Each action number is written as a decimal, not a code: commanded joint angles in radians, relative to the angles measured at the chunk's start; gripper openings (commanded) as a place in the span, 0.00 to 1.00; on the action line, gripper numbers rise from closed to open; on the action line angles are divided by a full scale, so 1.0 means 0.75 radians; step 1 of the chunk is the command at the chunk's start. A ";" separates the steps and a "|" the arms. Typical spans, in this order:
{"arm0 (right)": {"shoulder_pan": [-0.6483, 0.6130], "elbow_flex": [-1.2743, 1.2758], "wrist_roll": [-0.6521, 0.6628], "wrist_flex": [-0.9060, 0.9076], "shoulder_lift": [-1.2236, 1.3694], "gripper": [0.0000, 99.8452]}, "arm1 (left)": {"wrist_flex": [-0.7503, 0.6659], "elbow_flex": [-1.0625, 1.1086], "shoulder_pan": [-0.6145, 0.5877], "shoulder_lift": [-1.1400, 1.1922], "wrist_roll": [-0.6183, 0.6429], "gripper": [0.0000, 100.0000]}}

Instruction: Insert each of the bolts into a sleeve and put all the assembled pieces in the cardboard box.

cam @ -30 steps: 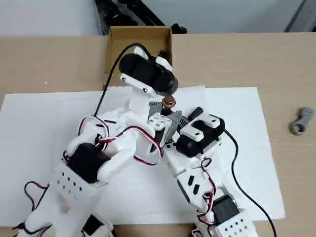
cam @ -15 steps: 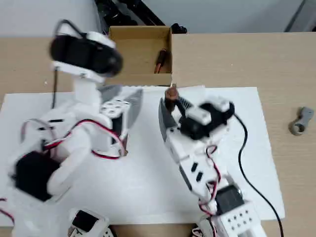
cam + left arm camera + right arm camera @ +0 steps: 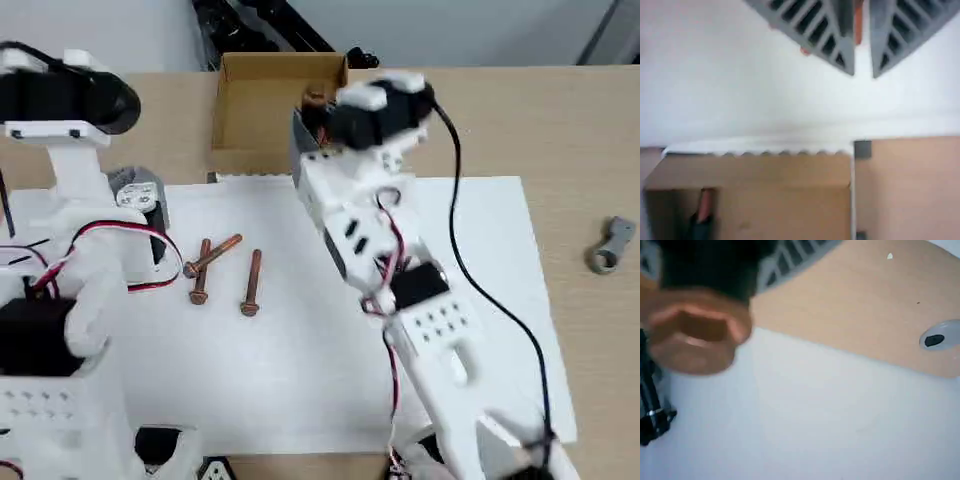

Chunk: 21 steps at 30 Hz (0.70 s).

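Jaws of the right gripper are clenched on a bolt seated in a dark sleeve, and you see its copper head facing the wrist camera. Directly beneath this gripper is the cardboard box. One assembled piece lies inside it. The left gripper is released, with a narrow gap between its fingers, and hangs over the white sheet. You find three loose bolts on the sheet near it, toward the right arm.

White arms, black motors, red cables
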 commanded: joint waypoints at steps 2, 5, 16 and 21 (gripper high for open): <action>0.046 -0.295 -0.027 -0.046 0.261 0.00 | -0.004 0.079 -0.074 -0.016 -0.068 0.01; 0.085 -0.475 -0.027 -0.046 0.467 0.00 | -0.006 0.128 -0.102 -0.016 -0.082 0.01; 0.163 -1.049 -0.027 -0.034 1.116 0.00 | 0.023 0.169 -0.108 -0.018 -0.084 0.01; 0.193 -1.240 -0.027 -0.034 1.378 0.01 | 0.023 0.169 -0.108 -0.018 -0.084 0.01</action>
